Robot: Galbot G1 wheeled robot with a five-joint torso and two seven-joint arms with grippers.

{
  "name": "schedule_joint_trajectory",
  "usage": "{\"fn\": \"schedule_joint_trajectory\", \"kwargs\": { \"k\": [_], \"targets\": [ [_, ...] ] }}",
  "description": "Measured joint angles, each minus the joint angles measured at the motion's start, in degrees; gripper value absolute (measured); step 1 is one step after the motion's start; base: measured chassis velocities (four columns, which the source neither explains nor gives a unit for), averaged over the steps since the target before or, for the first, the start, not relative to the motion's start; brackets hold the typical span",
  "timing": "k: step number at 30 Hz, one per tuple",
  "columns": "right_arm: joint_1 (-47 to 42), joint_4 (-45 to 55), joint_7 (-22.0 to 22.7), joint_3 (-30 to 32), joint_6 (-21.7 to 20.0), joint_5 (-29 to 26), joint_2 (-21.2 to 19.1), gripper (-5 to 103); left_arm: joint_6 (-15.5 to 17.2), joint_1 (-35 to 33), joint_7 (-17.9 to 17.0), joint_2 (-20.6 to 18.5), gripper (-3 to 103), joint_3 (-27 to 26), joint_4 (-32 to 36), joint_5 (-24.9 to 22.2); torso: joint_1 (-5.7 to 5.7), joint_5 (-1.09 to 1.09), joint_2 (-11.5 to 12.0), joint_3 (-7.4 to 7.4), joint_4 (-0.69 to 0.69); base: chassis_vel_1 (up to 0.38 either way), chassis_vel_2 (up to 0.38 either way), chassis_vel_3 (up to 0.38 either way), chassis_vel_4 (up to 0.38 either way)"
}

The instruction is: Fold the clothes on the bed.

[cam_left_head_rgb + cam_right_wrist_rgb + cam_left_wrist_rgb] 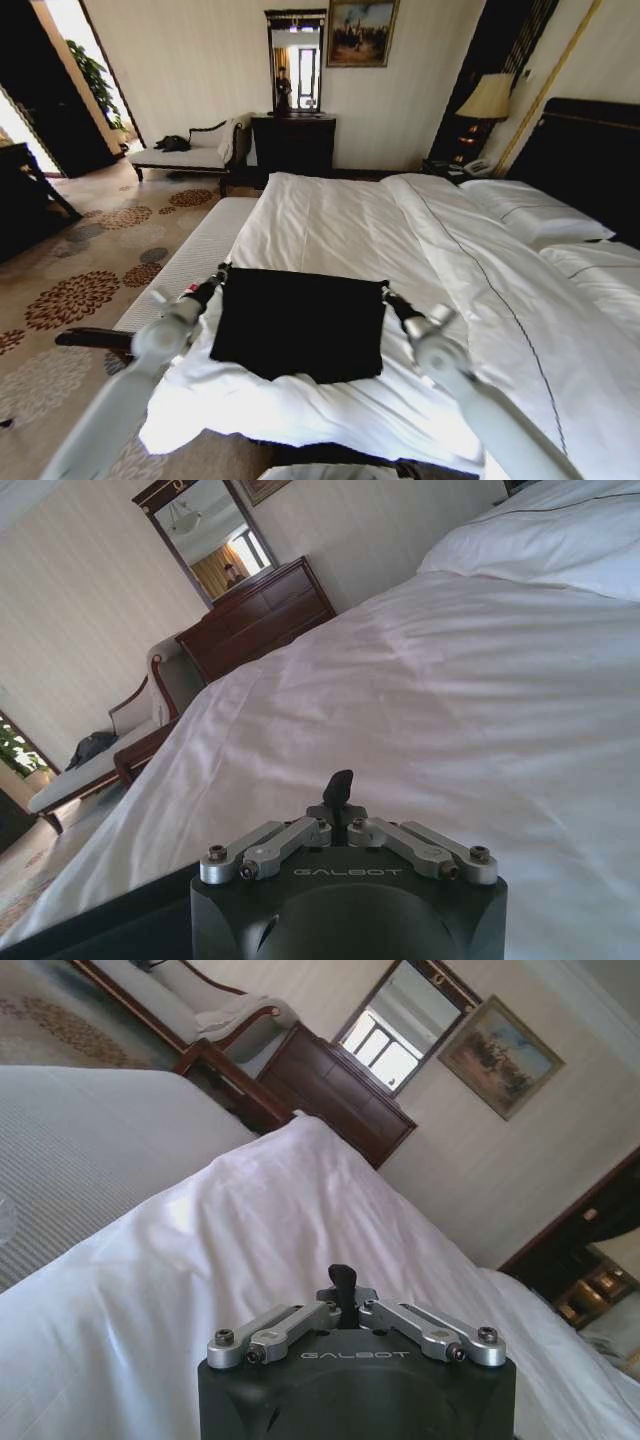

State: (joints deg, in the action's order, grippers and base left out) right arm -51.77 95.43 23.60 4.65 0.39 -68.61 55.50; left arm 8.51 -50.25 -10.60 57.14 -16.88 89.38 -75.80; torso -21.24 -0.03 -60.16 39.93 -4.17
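The black T-shirt (298, 322) hangs from both grippers over the white duvet (340, 225) near the foot of the bed (560, 290). It is a flat, roughly square dark panel; its far edge runs straight and taut, its near edge is uneven, and no lettering shows on the upper face. At the T-shirt's far left corner sits the left gripper (222, 273), and at its far right corner the right gripper (386, 295). In both wrist views the dark fingertips are pressed together. Cloth is pinched between them. Beyond the T-shirt the duvet stretches toward the pillows (535, 212) and the dark headboard (590, 160).
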Motion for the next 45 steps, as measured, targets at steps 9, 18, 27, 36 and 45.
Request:
{"fn": "schedule_joint_trajectory", "kwargs": {
  "k": [9, 18, 27, 36, 45],
  "targets": [
    [9.5, -14.7, -6.2, -3.4, 5.5, 2.8, 5.4, 2, -5.5, 7.0, 5.0, 5.2, 2, 1.8, -12.7, 0.8, 0.02, 0.03, 0.0, -0.03, -0.02, 0.0, 0.0, 0.0, 0.0],
    [1.6, -6.8, -8.8, 1.7, 7.6, -0.8, 3.5, 2, -10.3, -0.5, 9.5, 3.8, 2, -0.9, -7.2, -2.8, 0.05, 0.03, 0.0, -0.05, -0.03, 0.0, 0.0, 0.0, 0.0],
    [-7.1, 3.2, -9.4, 4.8, 8.7, -0.9, 2.3, 2, -10.6, -8.6, 9.7, 1.7, 2, -2.4, 1.4, -3.2, 0.05, 0.02, 0.0, -0.05, -0.02, 0.0, 0.0, 0.0, 0.0],
    [-11.6, 6.1, -7.5, 5.5, 8.5, 0.1, 3.0, 2, -10.6, -15.4, 9.4, 0.6, 2, -3.7, 6.5, -0.9, 0.06, 0.03, 0.0, -0.05, -0.02, 0.0, 0.0, 0.0, 0.0],
    [-13.8, 4.7, -6.1, 5.5, 7.7, 1.5, 3.8, 2, -10.7, -17.1, 9.4, 1.7, 2, -3.7, 5.5, 1.5, 0.04, 0.03, 0.0, -0.04, -0.02, 0.0, 0.0, 0.0, 0.0]
  ]
}}
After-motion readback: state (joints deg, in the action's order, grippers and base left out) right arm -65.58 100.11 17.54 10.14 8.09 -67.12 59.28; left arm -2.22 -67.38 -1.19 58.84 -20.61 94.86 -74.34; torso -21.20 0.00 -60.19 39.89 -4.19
